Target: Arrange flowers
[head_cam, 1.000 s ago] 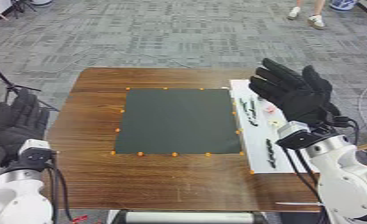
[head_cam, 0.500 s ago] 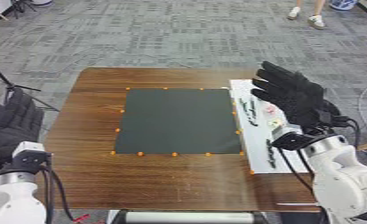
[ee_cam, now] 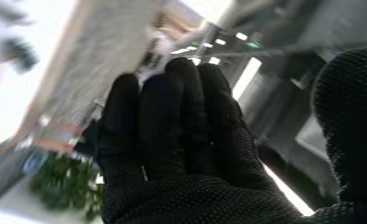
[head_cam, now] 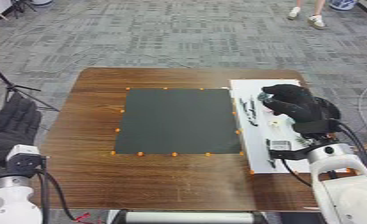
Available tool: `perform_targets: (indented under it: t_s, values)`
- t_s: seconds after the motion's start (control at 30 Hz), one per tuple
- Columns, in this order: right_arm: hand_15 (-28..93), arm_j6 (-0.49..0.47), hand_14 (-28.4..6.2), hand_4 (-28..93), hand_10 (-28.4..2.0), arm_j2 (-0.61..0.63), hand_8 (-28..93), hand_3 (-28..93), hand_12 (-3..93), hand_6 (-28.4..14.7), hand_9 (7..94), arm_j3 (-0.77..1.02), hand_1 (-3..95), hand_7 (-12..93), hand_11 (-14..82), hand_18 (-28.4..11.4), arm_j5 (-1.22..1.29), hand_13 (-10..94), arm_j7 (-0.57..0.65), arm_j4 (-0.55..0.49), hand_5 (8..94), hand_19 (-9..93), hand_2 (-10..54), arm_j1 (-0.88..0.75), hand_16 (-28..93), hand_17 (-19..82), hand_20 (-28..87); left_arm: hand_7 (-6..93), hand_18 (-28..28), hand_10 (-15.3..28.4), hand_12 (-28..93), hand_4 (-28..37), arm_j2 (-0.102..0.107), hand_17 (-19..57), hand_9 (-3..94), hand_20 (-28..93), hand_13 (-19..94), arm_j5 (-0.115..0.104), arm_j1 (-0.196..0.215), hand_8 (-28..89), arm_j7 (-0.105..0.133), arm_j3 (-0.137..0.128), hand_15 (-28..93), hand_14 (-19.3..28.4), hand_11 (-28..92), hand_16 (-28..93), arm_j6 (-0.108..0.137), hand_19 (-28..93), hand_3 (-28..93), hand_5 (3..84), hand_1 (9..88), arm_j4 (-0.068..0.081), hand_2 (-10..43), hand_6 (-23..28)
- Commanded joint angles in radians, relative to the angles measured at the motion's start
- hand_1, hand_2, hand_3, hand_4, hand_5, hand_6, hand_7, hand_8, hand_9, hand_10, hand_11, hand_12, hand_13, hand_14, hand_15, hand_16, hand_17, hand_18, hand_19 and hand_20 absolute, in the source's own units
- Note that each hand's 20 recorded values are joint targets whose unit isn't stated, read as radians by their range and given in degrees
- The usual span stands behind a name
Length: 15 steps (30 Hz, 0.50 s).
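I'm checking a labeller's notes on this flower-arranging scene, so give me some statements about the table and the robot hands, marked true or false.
1. The white sheet lies to the right of the dark mat. True.
2. The left robot hand is pressing on the dark mat. False: it is out beyond the left side of the table.
3. A slender dark piece lies on the white sheet. True.
4. The right robot hand is clenched in a fist. False: its fingers are extended.
5. Orange markers are spaced along the dark mat's edges. True.
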Motion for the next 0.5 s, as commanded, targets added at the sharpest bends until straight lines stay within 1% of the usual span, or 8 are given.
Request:
perform_targets:
  t_s: [0.03,0.1,0.17,0.27,0.37,0.4,0.47,0.5]
  values:
    - [81,-0.251,-19.4,-28,-19.6,0.037,-13,75,45.1,-7.0,44.6,-0.051,22.7,34,58.3,-23.8,-0.573,46,0.391,-0.051,46.8,82,-9.5,-0.040,52,28,51,12.5,7.5,13.2,8,-28.3,0.000,-4.2,27.5,10,17,0.012,0.004,-9,0.003,0.008,21,10.9,20,-4,-0.001,19,74,40.2,21.1,0.000,15.1,7.6]
    - [80,-0.337,-20.3,-28,-21.1,0.029,-13,75,47.2,-8.2,43.9,-0.068,22.5,35,58.0,-24.9,-0.572,46,0.482,-0.059,45.1,82,-9.5,-0.024,53,27,51,12.6,7.7,13.2,8,-28.3,0.001,-4.3,27.3,10,17,0.001,-0.003,-9,0.010,0.015,21,11.1,20,-4,0.012,19,74,40.2,21.0,0.002,15.1,7.7]
    - [80,-0.341,-21.2,-28,-22.2,0.039,-12,74,50.1,-9.1,43.1,-0.094,23.0,36,58.3,-26.0,-0.663,45,0.513,-0.052,44.0,84,-9.5,-0.029,55,27,51,12.7,7.8,13.2,8,-28.3,-0.001,-4.4,27.2,10,17,-0.002,-0.003,-9,0.006,0.016,21,11.1,20,-4,0.014,19,74,40.2,21.0,0.003,15.1,7.7]
    - [82,-0.382,-23.0,-28,-23.9,0.046,-15,72,57.7,-10.8,42.7,-0.129,24.2,42,61.6,-27.5,-0.726,46,0.572,-0.054,43.6,87,-9.5,-0.015,60,29,54,13.0,7.9,13.2,8,-28.3,0.001,-4.4,27.0,10,17,-0.005,0.000,-9,0.005,0.016,21,11.1,20,-4,0.017,20,75,40.3,21.1,0.004,15.0,7.7]
    - [84,-0.423,-24.2,-28,-24.7,0.051,-16,70,60.5,-11.5,42.9,-0.158,25.2,43,62.4,-28.2,-0.772,47,0.624,-0.042,44.3,88,-9.5,-0.005,63,30,56,13.1,8.0,13.2,8,-28.3,0.007,-4.5,26.9,10,17,-0.001,-0.006,-10,0.015,0.019,21,11.2,21,-4,0.033,20,75,40.3,21.1,0.008,15.1,7.8]
    - [83,-0.430,-24.5,-28,-25.0,0.052,-16,70,60.7,-11.9,42.9,-0.166,25.1,42,62.2,-28.3,-0.775,47,0.642,-0.038,44.5,88,-9.5,-0.002,64,30,56,13.2,8.1,13.1,8,-28.3,0.009,-4.5,26.5,10,16,-0.009,-0.011,-10,0.022,0.024,21,10.9,21,-4,0.046,20,75,40.1,21.1,0.009,15.1,7.7]
    - [83,-0.441,-25.1,-28,-25.6,0.049,-16,69,60.7,-12.5,42.9,-0.173,25.1,39,61.9,-28.3,-0.775,46,0.667,-0.037,45.0,89,-9.5,-0.002,64,30,56,13.3,8.5,12.8,8,-28.3,0.007,-4.5,24.8,11,15,-0.017,-0.007,-10,0.025,0.021,21,10.2,21,-5,0.041,21,75,39.2,21.2,0.008,14.9,7.6]
    - [83,-0.467,-25.3,-28,-25.7,0.047,-15,68,60.5,-12.7,42.9,-0.178,25.2,39,62.0,-28.3,-0.768,46,0.682,-0.036,45.2,89,-9.5,0.005,64,31,56,13.4,8.5,12.7,8,-28.3,0.006,-4.6,24.4,11,15,-0.012,0.000,-10,0.025,0.018,21,10.1,21,-4,0.040,22,75,38.9,21.3,0.005,14.9,7.6]
